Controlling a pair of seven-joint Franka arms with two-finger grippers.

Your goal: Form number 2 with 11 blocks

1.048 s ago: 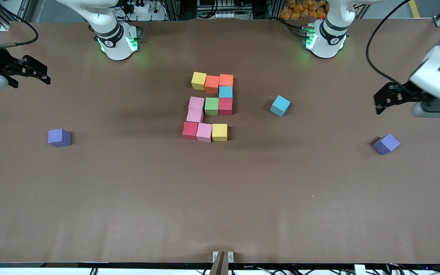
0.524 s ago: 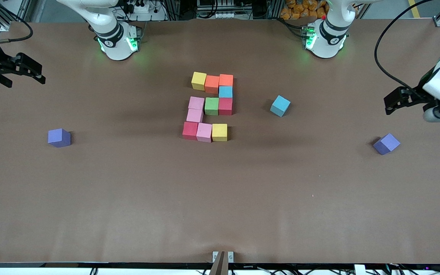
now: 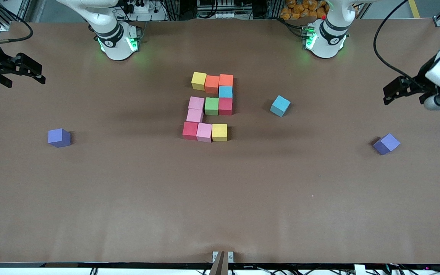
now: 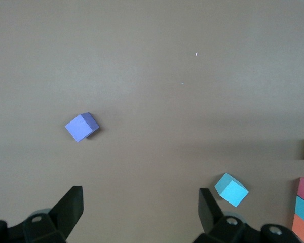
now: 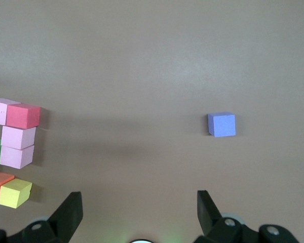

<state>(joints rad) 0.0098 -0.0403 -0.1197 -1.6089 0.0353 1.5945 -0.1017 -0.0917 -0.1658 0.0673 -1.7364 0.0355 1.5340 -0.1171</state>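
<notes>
At mid-worktop you see the number 2 (image 3: 210, 108), eleven blocks edge to edge. A spare light blue cube (image 3: 280, 105) sits beside it toward the left arm's end. Your left gripper (image 3: 395, 91) and right gripper (image 3: 29, 70) hang empty over opposite worktop ends, fingers spread wide.

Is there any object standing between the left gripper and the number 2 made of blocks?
Yes. A loose light blue cube sits on the table between the left gripper, whose fingers are open at the left arm's end of the table, and the number 2. It stands apart from the digit. Nothing else visible lies in between.
</notes>
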